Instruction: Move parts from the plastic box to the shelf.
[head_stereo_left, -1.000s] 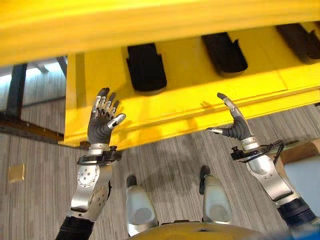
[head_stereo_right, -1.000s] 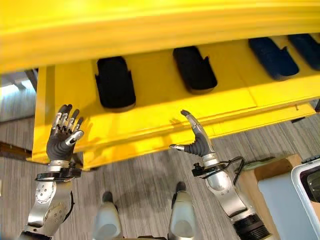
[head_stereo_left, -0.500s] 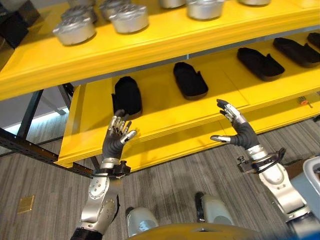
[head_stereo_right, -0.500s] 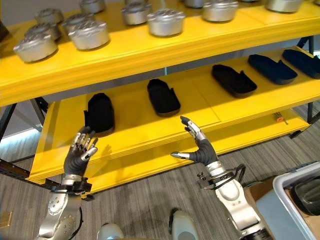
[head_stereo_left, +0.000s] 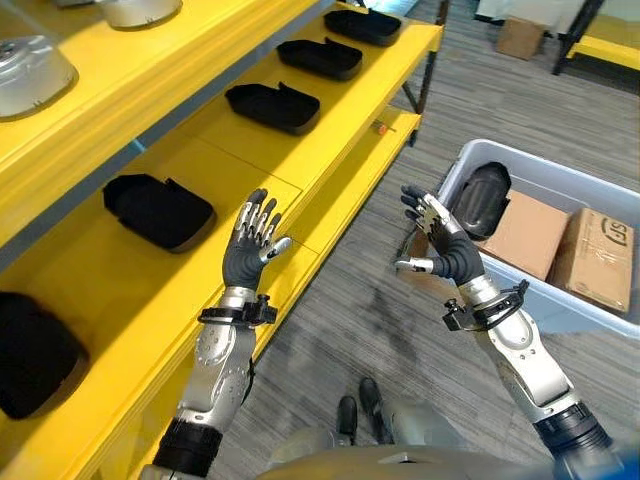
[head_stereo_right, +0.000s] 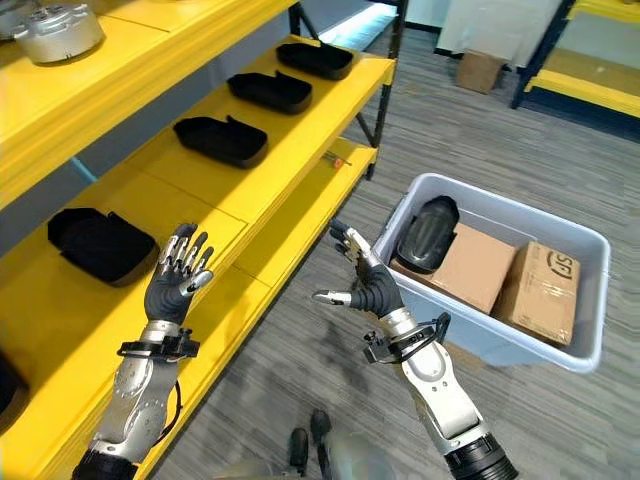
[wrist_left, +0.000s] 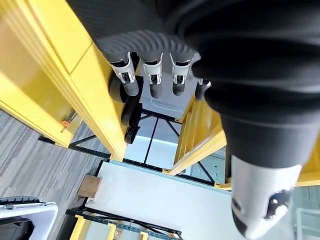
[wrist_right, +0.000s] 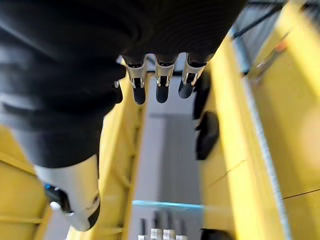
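- Black moulded plastic parts: four lie in a row along the lower level of the yellow metal shelf (head_stereo_right: 300, 150). The nearest is to the left of the left hand (head_stereo_right: 98, 243), then one further along (head_stereo_right: 222, 139), then another (head_stereo_right: 270, 90), and the farthest sits at the shelf's end (head_stereo_right: 316, 57).
- Another dark shape lies at the near edge of the same level (head_stereo_left: 30, 355); it looks like a fifth part, though it is cut off by the frame.
- Pale grey plastic box (head_stereo_right: 590, 300) stands on the grey floor, near the shelf's far end and to the robot's right.
- One black rounded part (head_stereo_right: 427, 233) remains in the box, leaning in the corner nearest the shelf, just beside two brown cardboard cartons (head_stereo_right: 465, 265), (head_stereo_right: 545, 290).
- Silver metal round castings sit on the upper shelf level (head_stereo_right: 55, 30); I take these to be outside this job.
- Left hand (head_stereo_right: 176, 280): raised over the lower level's front edge, fingers spread and straight, holding nothing.
- Right hand (head_stereo_right: 362, 285): raised between shelf and box, fingers loosely extended, thumb out, also empty.
- Progress, judged from the layout: most of the job looks done, with at least one part left to move.
- Step in hand: between carries, with the box part as the next pick.
- Free space shows on the lower level between the nearest part and the next one.
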